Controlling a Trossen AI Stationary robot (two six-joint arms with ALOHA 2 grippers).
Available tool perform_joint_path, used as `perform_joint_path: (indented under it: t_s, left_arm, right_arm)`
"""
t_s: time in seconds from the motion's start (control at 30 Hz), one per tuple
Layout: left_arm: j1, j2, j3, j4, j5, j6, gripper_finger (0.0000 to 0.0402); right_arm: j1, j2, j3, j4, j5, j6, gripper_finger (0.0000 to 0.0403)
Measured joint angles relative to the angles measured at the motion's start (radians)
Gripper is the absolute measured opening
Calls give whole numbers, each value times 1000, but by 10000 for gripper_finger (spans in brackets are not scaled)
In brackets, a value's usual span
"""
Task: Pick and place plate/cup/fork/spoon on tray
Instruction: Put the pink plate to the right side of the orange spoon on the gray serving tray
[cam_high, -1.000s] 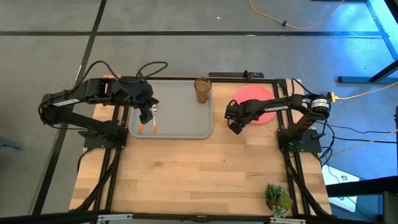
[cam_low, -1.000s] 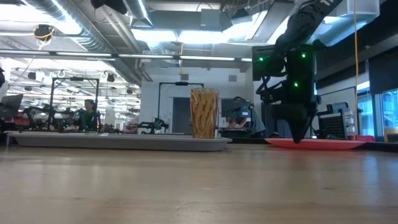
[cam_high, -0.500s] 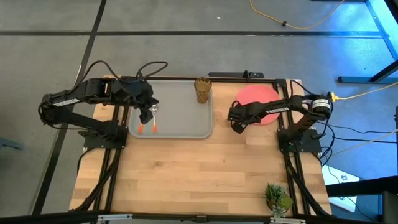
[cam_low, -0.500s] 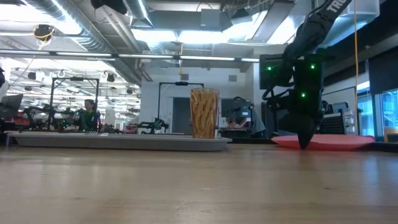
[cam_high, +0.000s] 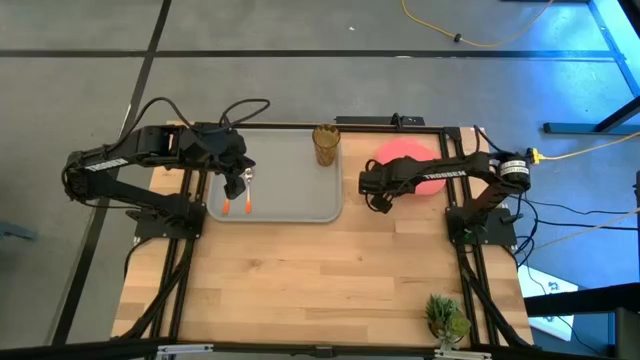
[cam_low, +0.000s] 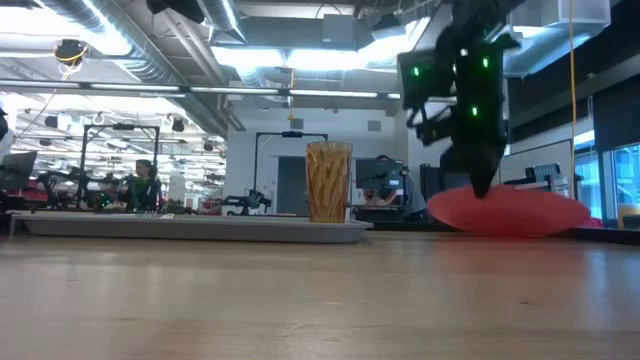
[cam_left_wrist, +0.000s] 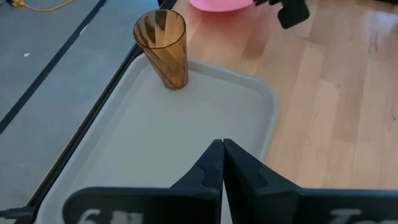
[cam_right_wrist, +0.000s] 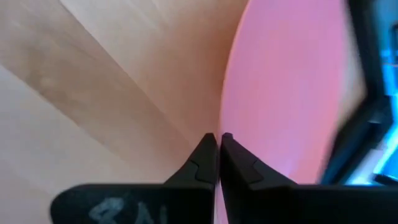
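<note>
Right fingers (cam_right_wrist: 217, 144) pinched tight on the plate (cam_low: 510, 212) rim, tilting it off the desk (cam_high: 330, 280) beside the tray (cam_high: 300, 200). Left fingers (cam_left_wrist: 222, 152) closed, empty, over fork (cam_high: 227, 203) and spoon (cam_high: 247, 200); cup (cam_high: 326, 145) in corner.

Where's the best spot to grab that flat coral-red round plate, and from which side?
The thin rim nearest the tray, approached from above with one finger over the edge and one under. The flat coral-red round plate offers no other grippable feature. The right gripper is shut on that rim, and the plate sits tilted, that edge raised off the wooden table.
</note>
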Motion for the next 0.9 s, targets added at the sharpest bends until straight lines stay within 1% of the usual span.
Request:
perform_joint_path:
  t_s: [0.13, 0.33, 0.4, 0.53, 0.63, 0.77, 0.9]
  left_arm:
    - [0, 0, 0, 0, 0, 30, 0]
    - [0, 0, 0, 0, 0, 52, 0]
    - [0, 0, 0, 0, 0, 52, 0]
    - [0, 0, 0, -1, 0, 53, 0]
    - [0, -1, 0, -3, 0, 53, 0]
    - [0, -12, 0, -8, 0, 53, 0]
    - [0, -15, 0, -11, 0, 53, 0]
  right_arm:
    - [50, 0, 117, -180, 43, 47, 6]
    - [130, 0, 301, -453, 121, 167, 6]
    - [158, 0, 363, -511, 149, 200, 6]
    - [204, 6, 495, -502, 182, 148, 6]
    - [230, 38, 618, -506, 243, 80, 6]
    - [239, 90, 791, -502, 279, -17, 6]
    - [239, 149, 940, -503, 291, -123, 6]
